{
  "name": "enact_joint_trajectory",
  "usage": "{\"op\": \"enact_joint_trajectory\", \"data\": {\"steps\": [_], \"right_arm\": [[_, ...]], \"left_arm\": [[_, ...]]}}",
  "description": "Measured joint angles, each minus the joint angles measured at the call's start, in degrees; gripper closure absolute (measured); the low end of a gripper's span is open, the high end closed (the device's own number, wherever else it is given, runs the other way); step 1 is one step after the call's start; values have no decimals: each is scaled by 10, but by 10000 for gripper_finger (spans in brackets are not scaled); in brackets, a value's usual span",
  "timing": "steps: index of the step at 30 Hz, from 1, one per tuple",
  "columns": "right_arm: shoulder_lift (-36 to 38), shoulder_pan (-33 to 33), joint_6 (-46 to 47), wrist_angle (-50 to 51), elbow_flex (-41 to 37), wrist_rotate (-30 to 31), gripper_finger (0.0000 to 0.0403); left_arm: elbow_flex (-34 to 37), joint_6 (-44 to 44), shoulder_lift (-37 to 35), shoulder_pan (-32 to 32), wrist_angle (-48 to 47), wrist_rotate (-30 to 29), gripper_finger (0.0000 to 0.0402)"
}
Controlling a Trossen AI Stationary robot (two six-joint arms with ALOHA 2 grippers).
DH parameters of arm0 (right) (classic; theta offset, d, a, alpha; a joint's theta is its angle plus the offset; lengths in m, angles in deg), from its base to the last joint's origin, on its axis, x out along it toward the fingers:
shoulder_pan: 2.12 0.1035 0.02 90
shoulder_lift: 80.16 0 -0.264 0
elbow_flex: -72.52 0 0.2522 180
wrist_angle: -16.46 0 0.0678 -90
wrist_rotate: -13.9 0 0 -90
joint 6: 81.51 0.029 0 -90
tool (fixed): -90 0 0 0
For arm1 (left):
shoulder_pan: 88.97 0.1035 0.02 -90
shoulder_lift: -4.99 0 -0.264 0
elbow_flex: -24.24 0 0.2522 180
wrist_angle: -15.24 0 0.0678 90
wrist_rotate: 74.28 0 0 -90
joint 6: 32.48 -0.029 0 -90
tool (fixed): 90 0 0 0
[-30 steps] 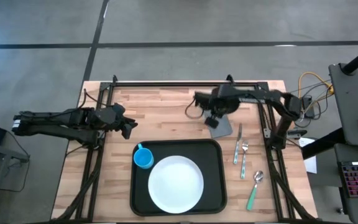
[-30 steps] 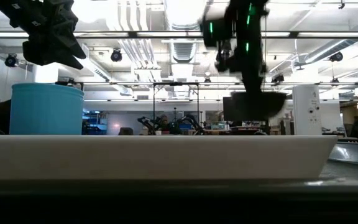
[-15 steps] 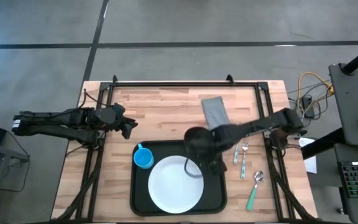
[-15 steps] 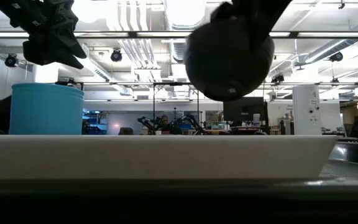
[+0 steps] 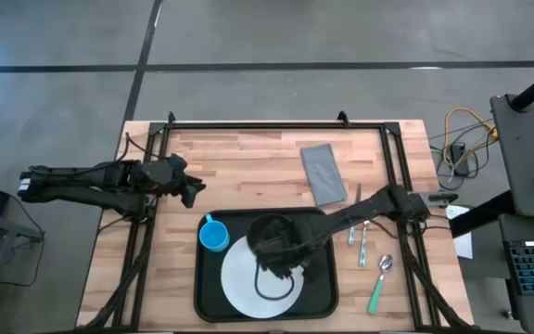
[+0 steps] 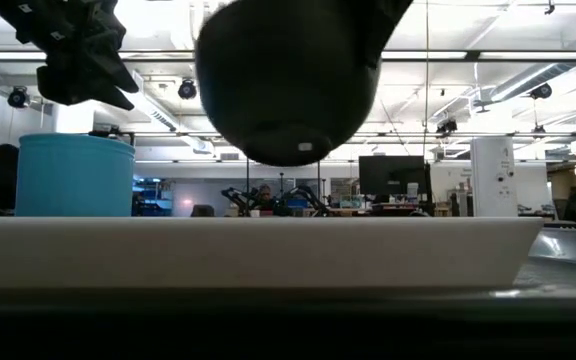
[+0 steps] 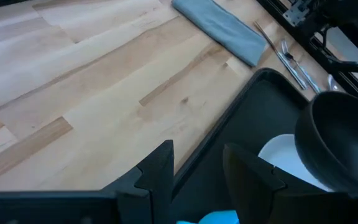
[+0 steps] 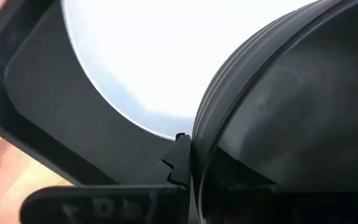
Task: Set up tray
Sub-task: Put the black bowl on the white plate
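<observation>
A black bowl (image 5: 269,239) hangs over the white plate (image 5: 244,288), which lies in the black tray (image 5: 321,278). My right gripper (image 5: 292,249) is shut on the bowl; in the low view the bowl (image 6: 288,80) is clear above the plate (image 6: 248,250). A blue cup (image 5: 214,236) stands in the tray's far left corner. My left gripper (image 5: 193,189) waits open over the bare wood left of the tray; its wrist view shows the tray (image 7: 247,118) and the bowl (image 7: 344,143). My right gripper (image 8: 188,162) holds the bowl by its rim (image 8: 219,99), on the side toward the table's right. One finger (image 8: 179,155) lies against the outer wall; the other is hidden behind the rim. The fingers reach in from the table's right. The bowl is lifted clear above the plate.
A grey napkin (image 5: 323,173) lies on the wood beyond the tray's far right corner. A knife and fork (image 5: 360,224) and a green-handled spoon (image 5: 379,283) lie right of the tray. Bare wood spreads along the far side and left.
My right gripper has carried the bowl from above the napkin toward the near and left, across the tray's far edge, to a spot over the plate. The napkin now lies uncovered. The bowl shows larger and farther left in the low view.
</observation>
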Motion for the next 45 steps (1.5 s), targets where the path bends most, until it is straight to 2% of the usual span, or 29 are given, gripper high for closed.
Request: {"op": "enact_joint_trajectory", "data": {"steps": [7,19,30,36,45], "right_arm": [[-38,31,-8,15,57,0,394],[-78,67,10,-22,62,16,394],[-109,87,112,-91,62,42,394],[-122,86,157,-88,62,46,394],[-121,92,169,-90,62,46,394]], "left_arm": [[0,43,0,-4,0,37,282],[0,124,0,-33,0,45,282],[1,125,0,-43,0,52,282],[7,120,0,-43,0,52,282],[16,120,0,-43,0,51,282]]}}
